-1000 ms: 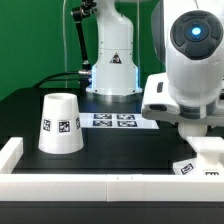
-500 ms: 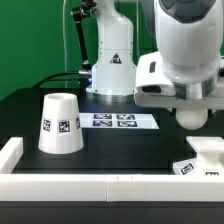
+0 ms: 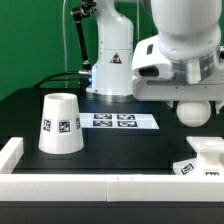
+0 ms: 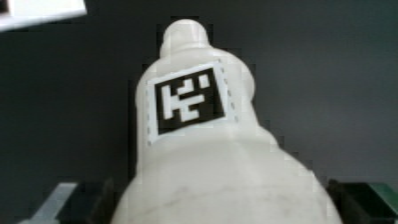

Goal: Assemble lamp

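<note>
My gripper [image 3: 194,99] is shut on the white ball-shaped bulb [image 3: 194,112] and holds it in the air at the exterior view's right, above the flat square base [image 3: 205,158] on the table. In the wrist view the bulb [image 4: 210,150] fills the picture between my gripper's [image 4: 210,206] dark fingers [image 4: 63,200], its tag facing the camera and its narrow stem pointing away. The truncated-cone shade [image 3: 60,124] stands wide end down at the exterior view's left, far from the gripper.
The marker board [image 3: 118,121] lies flat behind the shade, in front of my own arm's base [image 3: 112,70]. A white rail [image 3: 100,185] borders the front and left of the black table. A white patch [image 4: 39,12] shows at the wrist view's corner.
The arm has risen from low over the base. The bulb has come up in the gripper and now hangs clear above the base.
</note>
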`<action>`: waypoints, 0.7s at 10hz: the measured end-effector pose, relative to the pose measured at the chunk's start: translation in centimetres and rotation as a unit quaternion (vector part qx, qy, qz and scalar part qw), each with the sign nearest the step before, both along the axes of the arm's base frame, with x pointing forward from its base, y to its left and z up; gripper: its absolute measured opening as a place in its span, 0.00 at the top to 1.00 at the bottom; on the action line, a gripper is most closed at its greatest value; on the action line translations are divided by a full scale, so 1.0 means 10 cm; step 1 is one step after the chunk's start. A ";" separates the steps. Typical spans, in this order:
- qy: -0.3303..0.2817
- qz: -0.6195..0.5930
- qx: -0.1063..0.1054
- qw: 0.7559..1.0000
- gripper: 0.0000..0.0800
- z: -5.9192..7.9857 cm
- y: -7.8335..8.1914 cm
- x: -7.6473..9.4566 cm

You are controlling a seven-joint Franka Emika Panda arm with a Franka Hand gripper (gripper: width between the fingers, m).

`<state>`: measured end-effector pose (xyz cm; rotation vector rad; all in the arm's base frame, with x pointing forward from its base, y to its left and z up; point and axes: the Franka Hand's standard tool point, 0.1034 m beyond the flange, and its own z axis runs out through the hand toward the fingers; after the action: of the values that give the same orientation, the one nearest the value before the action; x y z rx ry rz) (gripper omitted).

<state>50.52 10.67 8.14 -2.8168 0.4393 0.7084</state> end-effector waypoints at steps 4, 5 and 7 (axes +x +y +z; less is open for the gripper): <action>-0.144 0.035 -0.039 0.988 0.28 0.59 -0.08 0.25; -0.163 0.032 -0.052 0.985 0.28 0.64 -0.04 0.25; -0.244 0.023 -0.063 0.968 0.28 0.60 -0.01 0.31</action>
<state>53.66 10.58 14.14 -2.9834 0.3388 -0.0219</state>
